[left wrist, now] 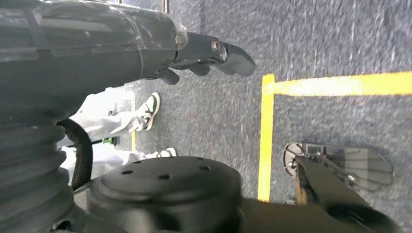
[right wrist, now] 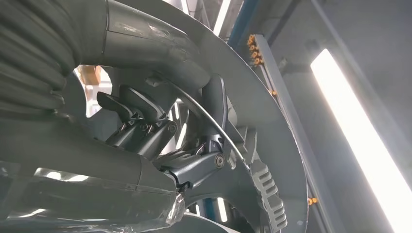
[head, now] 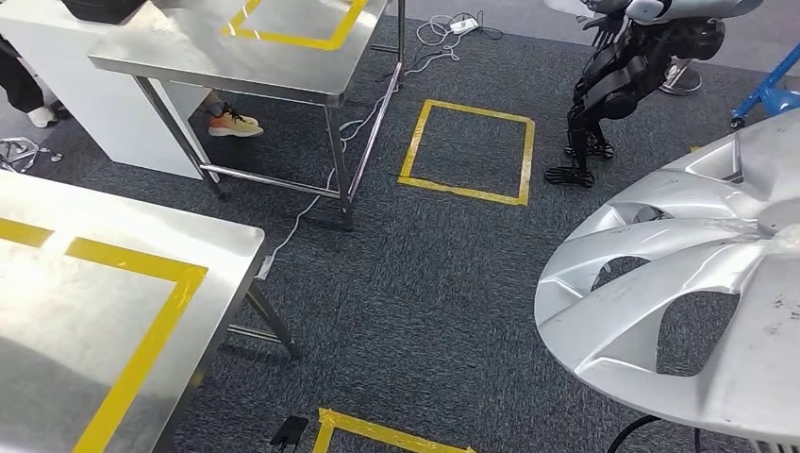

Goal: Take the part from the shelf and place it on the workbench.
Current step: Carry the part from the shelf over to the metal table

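The dark grey carpet (head: 443, 274) fills most of the head view, marked with squares of yellow tape (head: 469, 151). A steel workbench (head: 57, 321) with a brushed, reflective top and a yellow tape outline is cut off at the lower left edge, so its full extent cannot be seen. A second steel table (head: 274, 57) stands farther off, also cropped at the top.

The part, a silver plastic wheel cover (head: 679, 283) with curved spokes and open cut-outs, sits at the right edge of the head view, well apart from the workbench and partly out of frame. In the right wrist view the right hand (right wrist: 194, 145) grips it: the dark fingers (right wrist: 216, 111) curl over the thin rim while the thick thumb lies against the other face, the cover (right wrist: 272, 121) pinched between them. Much of the hand is visible in front of the disc.

The left hand (left wrist: 204, 53) hangs over the carpet with its fingers (left wrist: 238, 58) held out, apart and holding nothing.

Another dark humanoid robot (head: 623, 75) stands at the far right, its upper body cut off. A person's orange shoe (head: 231, 123) shows under the far table.
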